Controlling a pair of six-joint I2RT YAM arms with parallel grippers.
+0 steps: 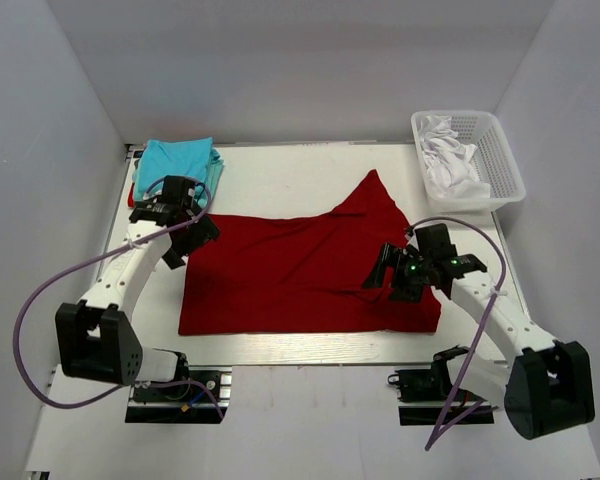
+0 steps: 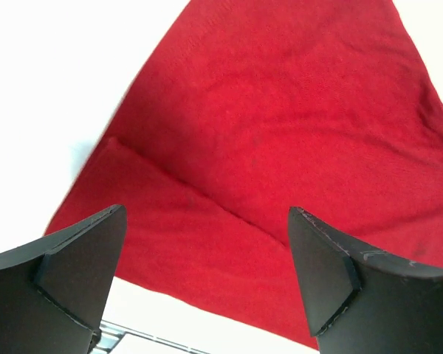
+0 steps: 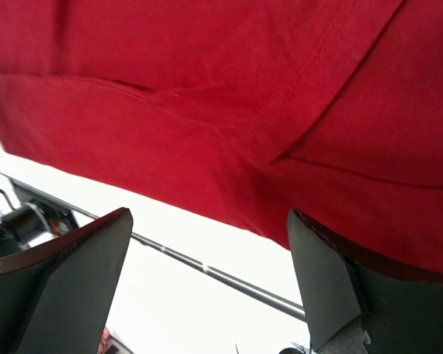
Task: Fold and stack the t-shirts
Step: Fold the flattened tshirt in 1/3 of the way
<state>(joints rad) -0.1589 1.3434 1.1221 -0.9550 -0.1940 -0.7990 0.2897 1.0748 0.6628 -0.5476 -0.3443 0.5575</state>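
Cloth fills most of what both my wrist cameras see. The dark red t-shirt (image 1: 300, 275) lies spread across the middle of the overhead frame, not yet folded, with one pointed part reaching toward the upper right. My left claw (image 1: 185, 243) hangs over the left edge of the shirt and my right claw (image 1: 392, 278) over its lower right part. On both, the fingers stand wide apart and hold nothing.

I judge they are placed at opposite ends so that each can pinch one side and the fold comes out straight. In the left wrist view a flap is doubled over at the lower left of the frame, so the cloth is not quite flat there and may need smoothing.

The turquoise t-shirts (image 1: 180, 160) lie folded in the upper left of the overhead frame, just beyond my left claw, probably as the pile where the red one must go. The white basket (image 1: 500, 170) at the upper right holds white cloth, apart from the red shirt.
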